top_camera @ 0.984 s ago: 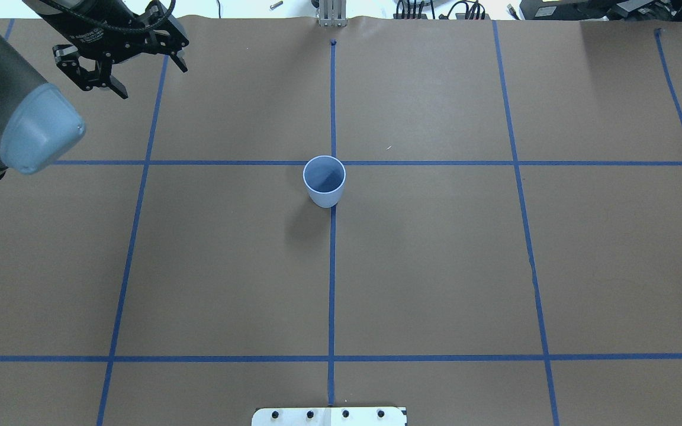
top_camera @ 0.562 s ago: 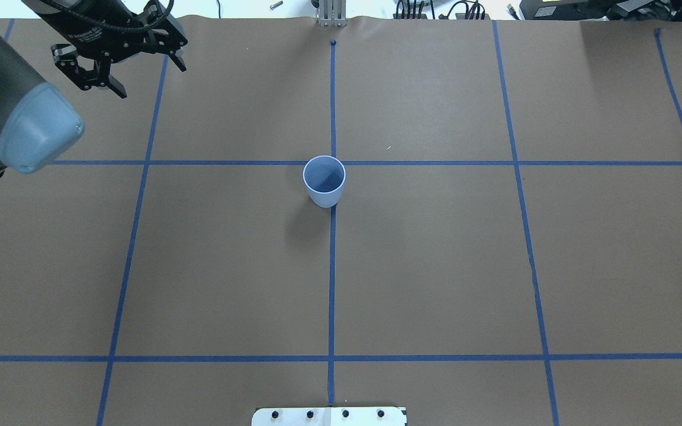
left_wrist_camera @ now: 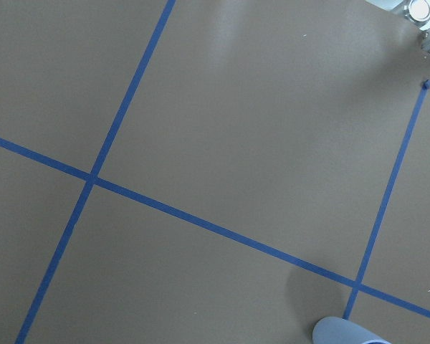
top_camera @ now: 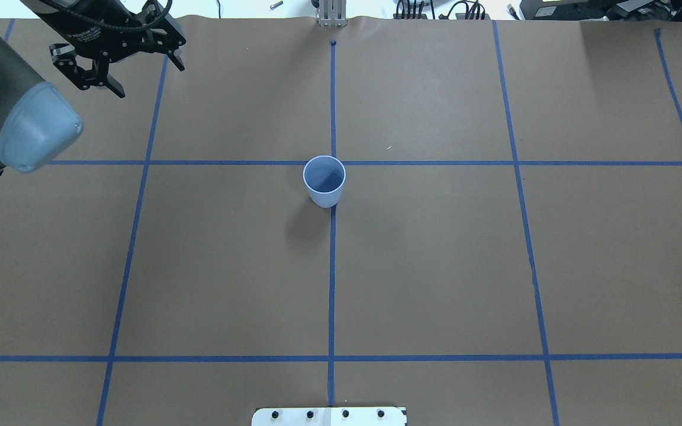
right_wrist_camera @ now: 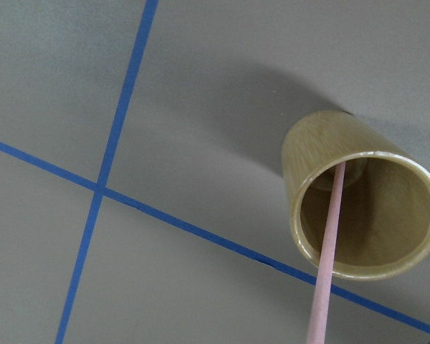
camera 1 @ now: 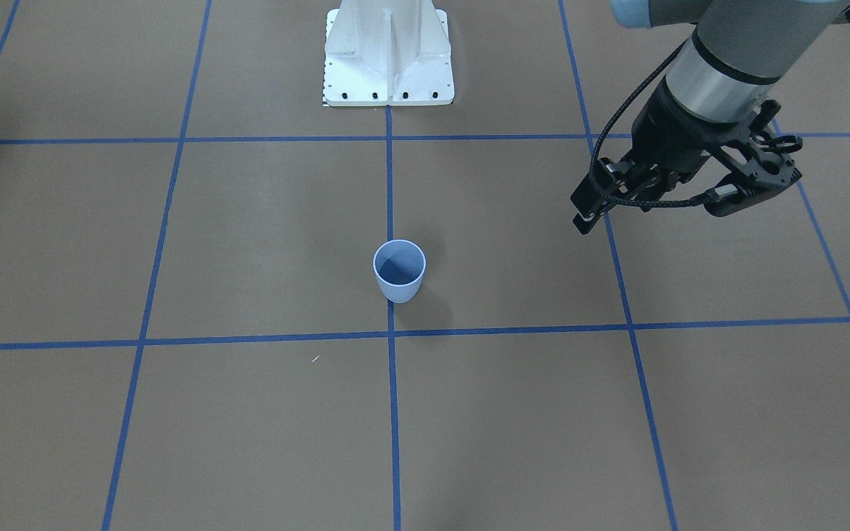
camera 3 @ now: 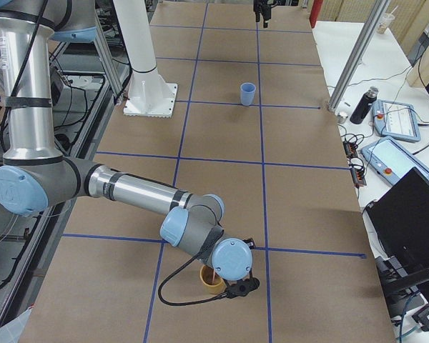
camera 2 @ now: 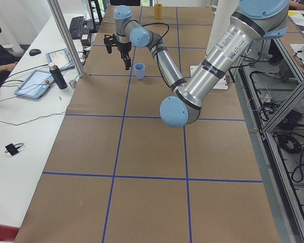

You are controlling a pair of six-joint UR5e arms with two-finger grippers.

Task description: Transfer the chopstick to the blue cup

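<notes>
The work surface is a table (top_camera: 436,266) covered in brown paper and divided into squares by blue tape lines (top_camera: 331,284). A white side bench (camera 2: 20,116) runs along the edge opposite the robot and carries a dark bottle (camera 2: 58,76).

The left gripper (top_camera: 148,78) hangs above the paper near the middle of the table, a little to the robot's left of the blue cup. Its fingers point down and are spread wide apart.

The blue cup (top_camera: 324,180) stands upright on the centre tape line, just beside a crossing. It is well apart from the left gripper, to that gripper's right and nearer the robot base. Its darker blue interior is visible down to the bottom. In the left wrist view only part of the cup shows at the lower edge.

The right gripper (camera 3: 232,286) sits at the table end on the robot's right, just beside a tan cup (right_wrist_camera: 322,154). This cup holds the chopstick (right_wrist_camera: 330,244). The stick's lower end reaches the cup's inner bottom. Its shaft crosses the rim and runs toward the gripper, leaving the right wrist view at the lower edge. No view shows this gripper's fingers clearly, so it cannot be told whether they are apart or clamped on the stick.
</notes>
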